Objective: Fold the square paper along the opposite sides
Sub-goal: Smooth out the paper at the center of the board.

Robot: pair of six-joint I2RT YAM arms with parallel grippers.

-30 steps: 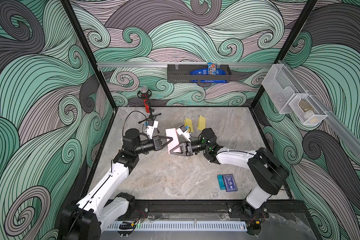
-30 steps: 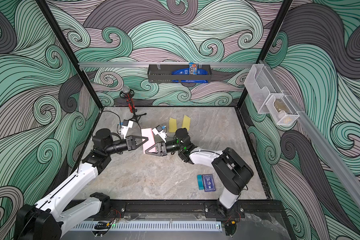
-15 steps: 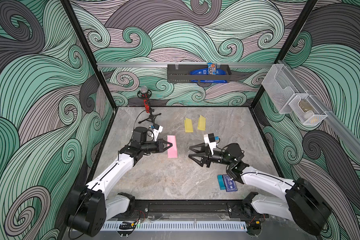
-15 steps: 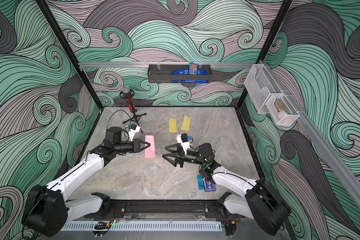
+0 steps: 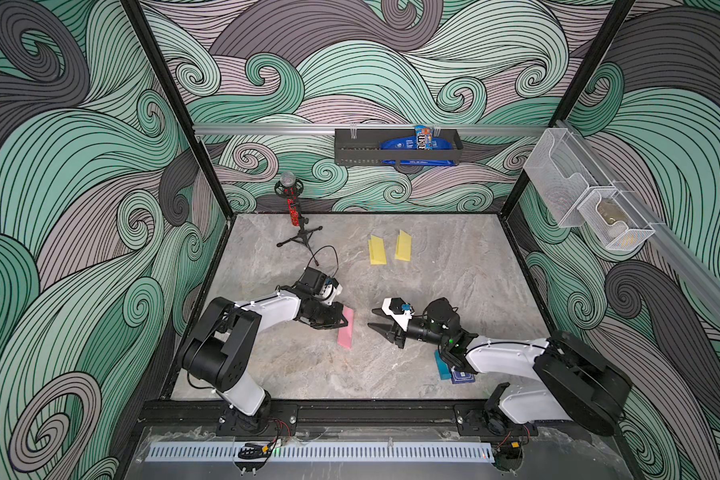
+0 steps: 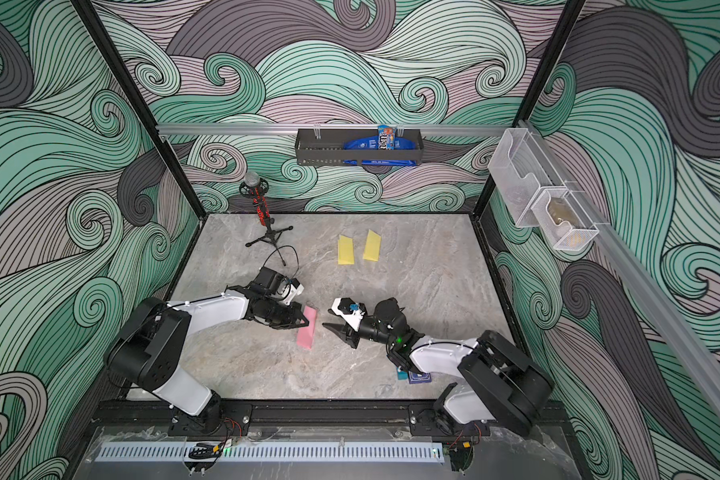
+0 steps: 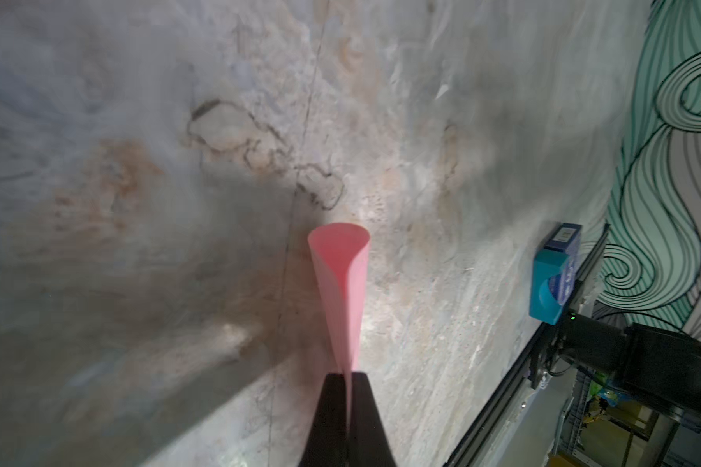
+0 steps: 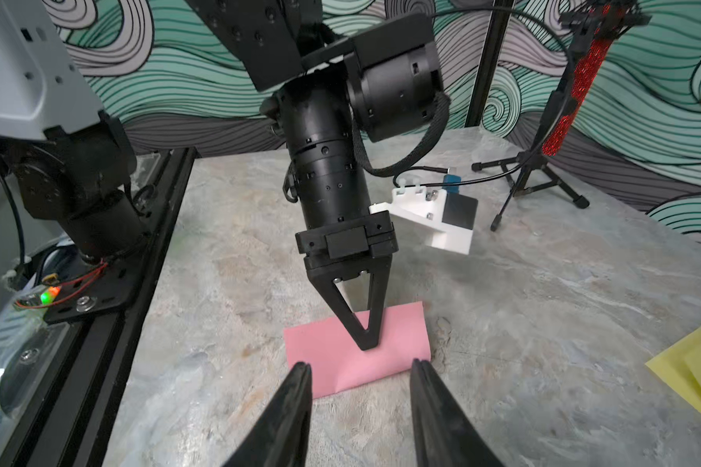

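Left fingers [image 7: 329, 408] clamp the doubled pink square paper [image 5: 345, 335] by its free edges; right fingers [image 8: 288, 404], parted, empty, should flatten its rounded fold onto the grey marbled bench [image 5: 433, 270].

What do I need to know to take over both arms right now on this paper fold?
Left gripper: shut on the pink paper, pinching its two edges together.
Right gripper: open and empty, pointing at the paper from the side, not touching it.
Paper: doubled over, held at a slant in the left gripper, between the arms.
Done: opposite edges brought together.
Left: the fold is a rounded loop, not a crease. Probably press it flat with the right gripper, then let go.
Two yellow papers lie folded at the back, clear of both arms.
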